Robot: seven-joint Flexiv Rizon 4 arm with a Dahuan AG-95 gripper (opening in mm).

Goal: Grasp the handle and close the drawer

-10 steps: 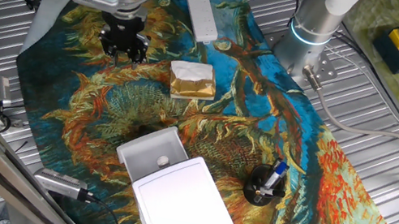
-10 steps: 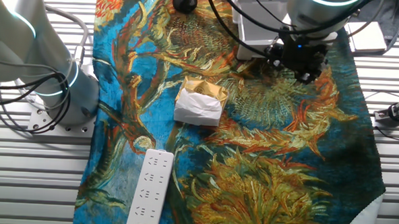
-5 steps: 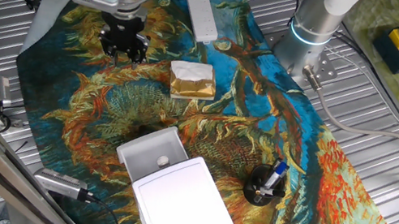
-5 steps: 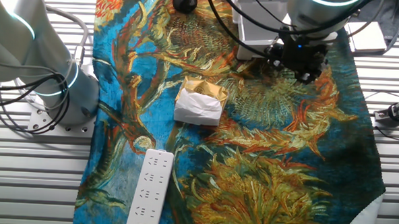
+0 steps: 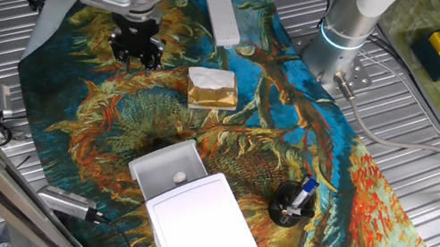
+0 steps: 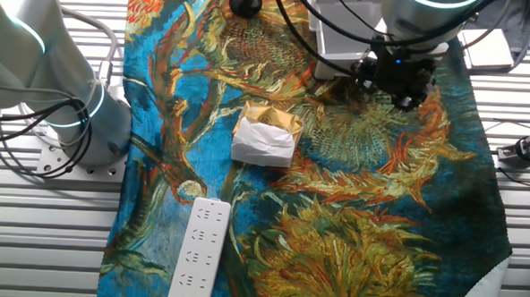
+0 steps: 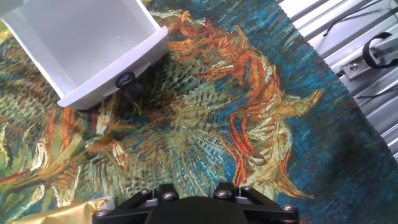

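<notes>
- The drawer (image 5: 165,168), a shallow white tray, stands pulled out of its white flat-topped box (image 5: 210,231) near the front edge of the painted cloth (image 5: 384,225); its small dark handle (image 7: 126,79) faces the middle of the cloth.
- The gripper (image 5: 135,52) hangs over the cloth's far left part, well apart from the handle; its black fingers look drawn close together, holding nothing, though I cannot tell for sure.
- Step in hand, as I judge it: the approach, with the grasp not yet made.
- The next move calls for crossing the cloth toward the drawer, lowering to the handle's height, spreading the fingers around the knob, then pinching and pushing toward the box.
- Count: one drawer, one box, one handle, one tan-and-white block (image 5: 212,88) mid-cloth, one power strip (image 5: 222,13) at the far edge, one pen cup (image 5: 291,205) beside the box, two robot arms.
</notes>
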